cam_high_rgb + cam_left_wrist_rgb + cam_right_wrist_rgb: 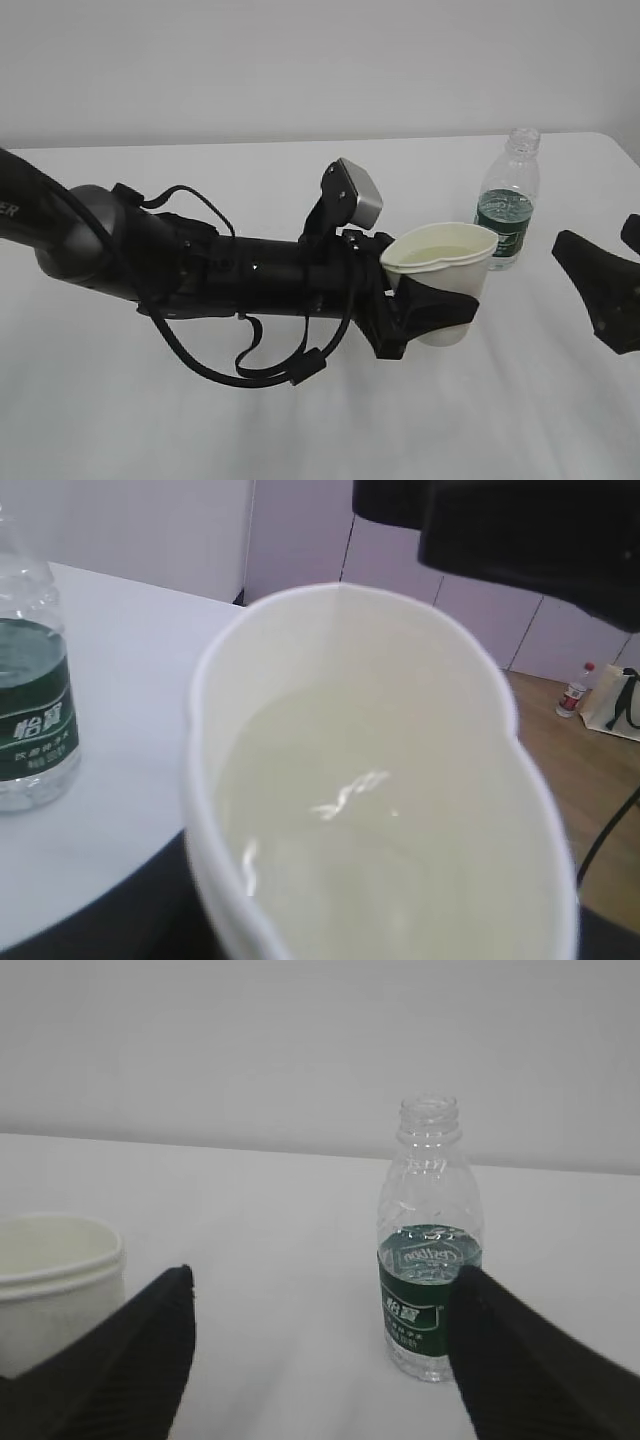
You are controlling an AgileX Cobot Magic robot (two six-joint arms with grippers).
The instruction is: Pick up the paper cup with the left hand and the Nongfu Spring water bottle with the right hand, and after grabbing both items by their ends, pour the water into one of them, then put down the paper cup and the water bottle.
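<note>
Left gripper (432, 312) clamped on paper cup (445, 270), water (380, 810) inside, rim squeezed. Lower level onto bench (300, 430), release gently. Right gripper (320, 1350) apart, bottle (430, 1260) standing free.

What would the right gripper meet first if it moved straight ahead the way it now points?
Probably the water bottle. The right gripper is open, and the bottle stands ahead, nearer its right-hand finger than the middle. How far off it stands is unclear. The paper cup sits off to the left.
</note>
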